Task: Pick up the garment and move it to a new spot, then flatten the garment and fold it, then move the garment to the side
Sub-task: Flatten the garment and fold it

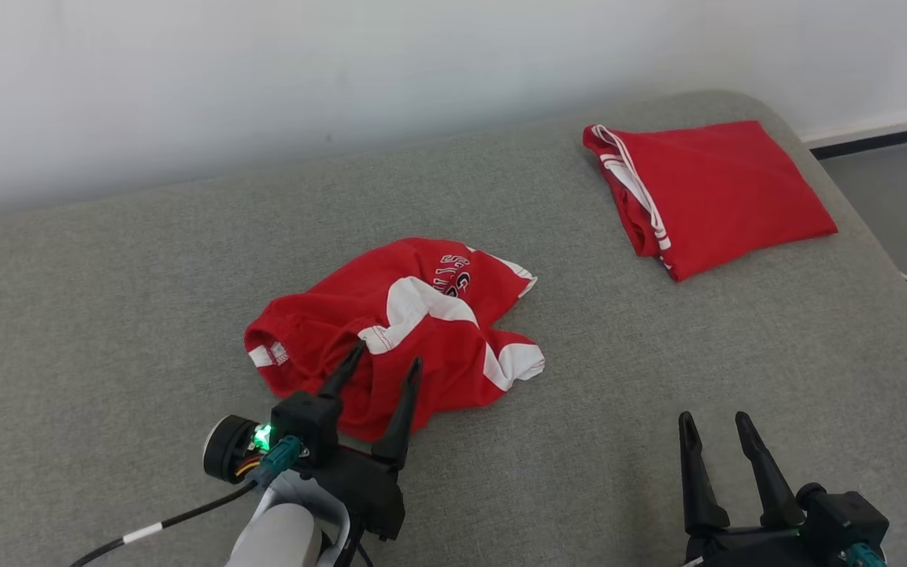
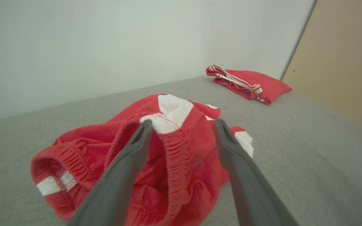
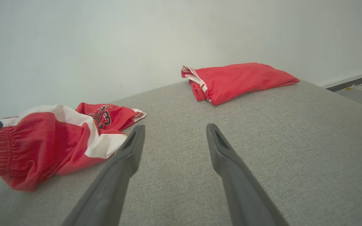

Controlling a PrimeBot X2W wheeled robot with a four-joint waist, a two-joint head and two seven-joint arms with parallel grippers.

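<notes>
- Crumpled red-and-white cloth shorts [image 1: 453,354] lie left of centre on the grey upholstered surface [image 1: 107,315]; soft, light, floppy, likely best pinched at the ribbed waistband [image 2: 176,150].
- Left gripper [image 1: 389,354]: fingers apart, straddling that near waistband fold.
- Right gripper [image 1: 714,417]: fingers apart, over bare surface, near right.

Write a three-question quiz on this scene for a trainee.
1. True or false: the left gripper is shut on the crumpled shorts.
2. Where does the folded garment lie? A: far right of the cushion. B: under the left gripper. C: on the floor.
3. How many red garments lie on the cushion?

Key: 1 false, its jaws stand open around a waistband fold. 2 A. 3 two.
</notes>
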